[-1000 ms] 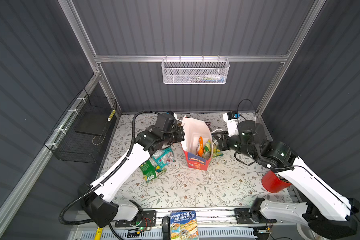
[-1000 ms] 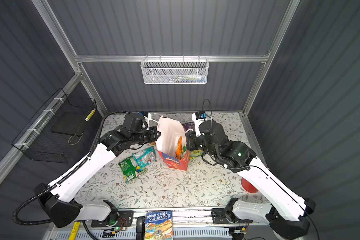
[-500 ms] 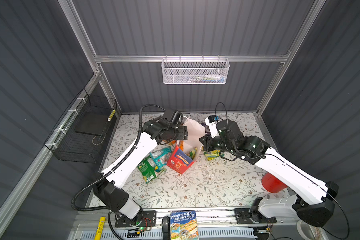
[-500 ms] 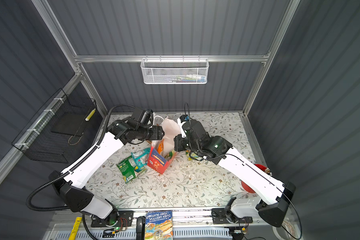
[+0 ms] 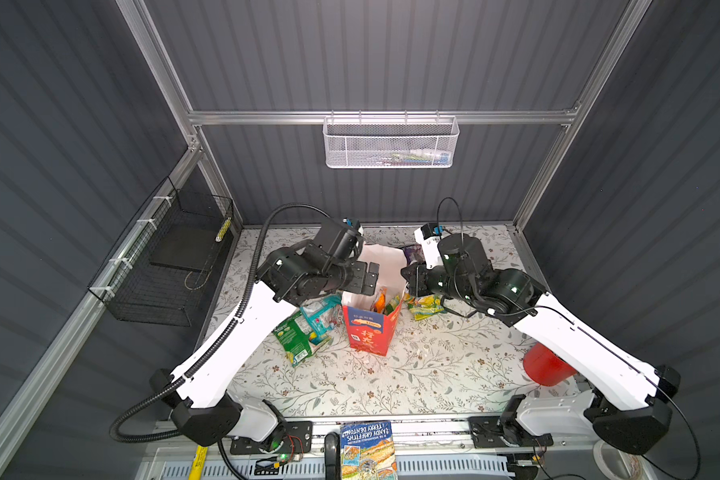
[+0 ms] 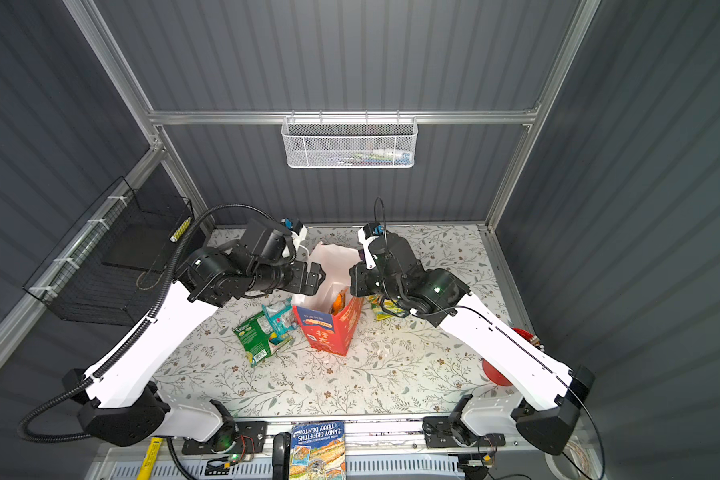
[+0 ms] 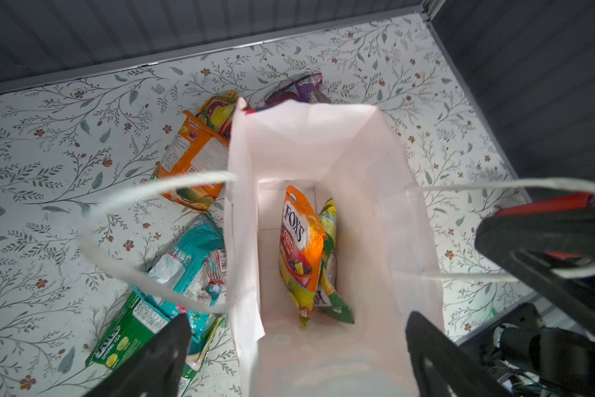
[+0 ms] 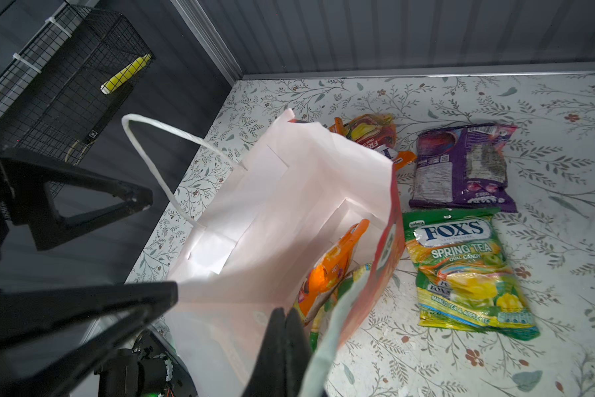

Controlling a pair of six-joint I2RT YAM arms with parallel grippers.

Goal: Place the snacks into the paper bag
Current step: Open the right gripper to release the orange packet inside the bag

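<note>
A: What is the left hand (image 7: 297,318) doing?

B: It hangs over the mouth of the paper bag (image 7: 323,144). Its fingers (image 7: 163,355) are spread wide and there is nothing between them.

A: And the right hand (image 8: 285,319)?

B: It is closed, with its fingers pressed flat together, at the bag's rim on the opposite side. One white cord handle (image 7: 478,183) runs out to it. Whether the cord is pinched cannot be told.

A: Where does the bag sit?

B: In both top views it stands on the floral tabletop (image 5: 412,374) between the two hands. Its red front faces the near edge and its white inside is showing.

A: Are any snacks in it?

B: Two. An orange FOX'S packet (image 7: 299,247) stands on edge at the bottom, and a green-yellow packet (image 7: 328,237) touches it.

A: And the others?

B: They are out on the tabletop. A teal packet (image 5: 320,309) lies partly over a green packet (image 5: 295,338), just beside the bag on the left arm's side. A Spring Tea packet (image 8: 461,275) lies just beside the bag on the right arm's side. A purple packet (image 8: 461,165) lies next to that one, nearer the back wall. An orange-backed packet (image 7: 194,154) rests against the bag, also toward the back wall.
</note>
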